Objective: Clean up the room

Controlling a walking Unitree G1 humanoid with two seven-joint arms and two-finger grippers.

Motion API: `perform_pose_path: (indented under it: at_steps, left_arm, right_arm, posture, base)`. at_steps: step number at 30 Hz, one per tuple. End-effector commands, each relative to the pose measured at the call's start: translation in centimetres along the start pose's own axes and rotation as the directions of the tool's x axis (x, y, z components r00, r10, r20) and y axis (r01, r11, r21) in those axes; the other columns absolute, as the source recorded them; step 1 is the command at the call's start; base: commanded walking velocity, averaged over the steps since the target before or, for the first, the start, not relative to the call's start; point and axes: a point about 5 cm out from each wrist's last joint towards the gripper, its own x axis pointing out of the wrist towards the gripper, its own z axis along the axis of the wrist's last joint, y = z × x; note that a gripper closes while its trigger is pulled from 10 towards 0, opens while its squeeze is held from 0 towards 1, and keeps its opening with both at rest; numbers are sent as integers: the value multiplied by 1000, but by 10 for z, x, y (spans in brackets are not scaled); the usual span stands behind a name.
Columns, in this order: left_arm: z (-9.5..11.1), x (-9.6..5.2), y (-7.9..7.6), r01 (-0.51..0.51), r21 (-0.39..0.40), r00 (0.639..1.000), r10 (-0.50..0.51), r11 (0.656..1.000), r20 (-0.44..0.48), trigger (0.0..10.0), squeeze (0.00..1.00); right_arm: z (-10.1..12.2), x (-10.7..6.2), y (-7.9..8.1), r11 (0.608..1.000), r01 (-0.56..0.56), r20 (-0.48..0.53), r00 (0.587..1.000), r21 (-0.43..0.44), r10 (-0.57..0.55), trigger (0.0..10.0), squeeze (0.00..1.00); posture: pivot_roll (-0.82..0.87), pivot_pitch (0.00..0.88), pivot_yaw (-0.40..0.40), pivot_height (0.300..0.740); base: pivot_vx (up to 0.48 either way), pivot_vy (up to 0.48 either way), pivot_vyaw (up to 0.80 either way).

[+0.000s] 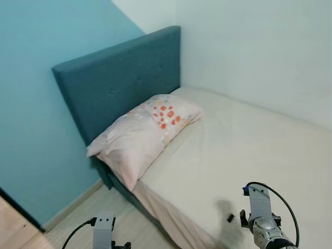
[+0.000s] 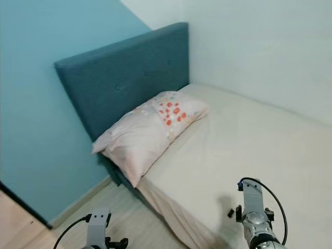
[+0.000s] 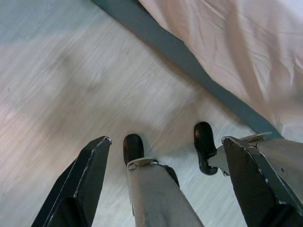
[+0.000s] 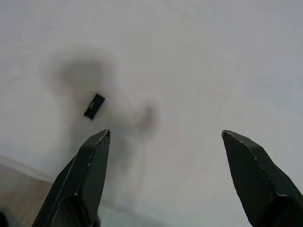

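A bed with a cream sheet (image 1: pixel 244 150) stands against the white wall, its teal headboard (image 1: pixel 119 83) at the back. A pink pillow with orange flowers (image 1: pixel 142 135) lies at the head. A small black object (image 1: pixel 230 218) rests on the sheet near the bed's front edge. My right arm (image 1: pixel 262 220) hovers just to the right of it. In the right wrist view my right gripper (image 4: pixel 165 133) is open above the sheet, with the black object (image 4: pixel 94 106) beyond one fingertip. My left gripper (image 3: pixel 165 138) is open and points down at the wooden floor.
The sheet's edge (image 3: pixel 227 47) hangs over the dark bed base (image 3: pixel 189 61) beside the light wooden floor (image 3: pixel 61 75). My own black feet (image 3: pixel 133 147) stand on that floor. A blue wall (image 1: pixel 31 104) rises left of the bed.
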Motion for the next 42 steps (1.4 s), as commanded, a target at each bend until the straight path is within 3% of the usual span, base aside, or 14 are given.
perform_pose_path:
  at_steps: [1,4,6,9,11,14,16,21,30,37,40,42]
  left_arm:
    - [-1,-3,9,-25,1,1000,25,1000,1,10000,0]
    - [3,-3,11,-31,-5,999,31,1000,20,10000,0]
    - [20,-2,16,-26,-15,995,28,1000,96,10000,0]
    - [29,-2,18,-26,-26,991,29,999,134,10000,0]
    - [48,-3,24,-41,-21,977,44,999,207,10000,0]
    - [72,-8,42,-133,-48,948,141,990,287,10000,0]
    - [78,-10,49,-167,-77,935,183,983,304,10000,0]
    - [79,-13,56,-200,-131,920,232,971,315,10000,0]
    - [68,-17,62,-211,-102,922,232,972,310,10000,0]
    - [56,-27,77,-244,-50,920,248,968,304,10000,0]
    - [55,-27,78,-245,-47,920,248,968,305,10000,0]
    - [55,-29,80,-248,-30,920,245,968,307,10000,0]
  right_arm:
    - [-1,-1,8,999,-35,-9,999,32,35,10000,0]
    - [1,-1,7,999,-24,3,1000,38,24,10000,0]
    - [6,1,-6,993,34,19,999,115,-37,10000,0]
    - [8,1,-11,989,46,25,998,144,-50,10000,0]
    - [12,2,-15,985,47,41,998,168,-54,10000,0]
    - [17,2,-21,972,32,57,997,231,-47,10000,0]
    - [18,2,-22,967,23,61,997,253,-40,10000,0]
    - [20,2,-24,957,0,85,996,291,-26,10000,0]
    - [38,2,-35,948,-22,180,983,316,-38,10000,0]
    - [91,-4,-50,933,-94,392,918,347,-54,10000,0]
    - [94,-5,-50,933,-100,408,911,345,-53,10000,0]
    - [98,-5,-38,926,-167,411,912,338,14,10000,0]
  posture:
    - [-31,57,45,705]
    - [-32,56,46,695]
    - [-29,60,46,680]
    - [-29,60,46,670]
    - [-24,72,47,660]
    - [-20,88,48,645]
    - [-20,90,48,635]
    - [-18,118,55,615]
    - [-9,173,67,595]
    - [18,216,87,575]
    - [18,216,87,575]
    - [24,220,88,575]
  base:
    - [0,0,0]
    - [0,0,0]
    - [0,0,0]
    - [0,0,0]
    - [0,0,0]
    - [0,0,0]
    - [0,0,0]
    - [0,0,0]
    - [0,0,0]
    - [0,0,0]
    - [0,0,0]
    - [0,0,0]
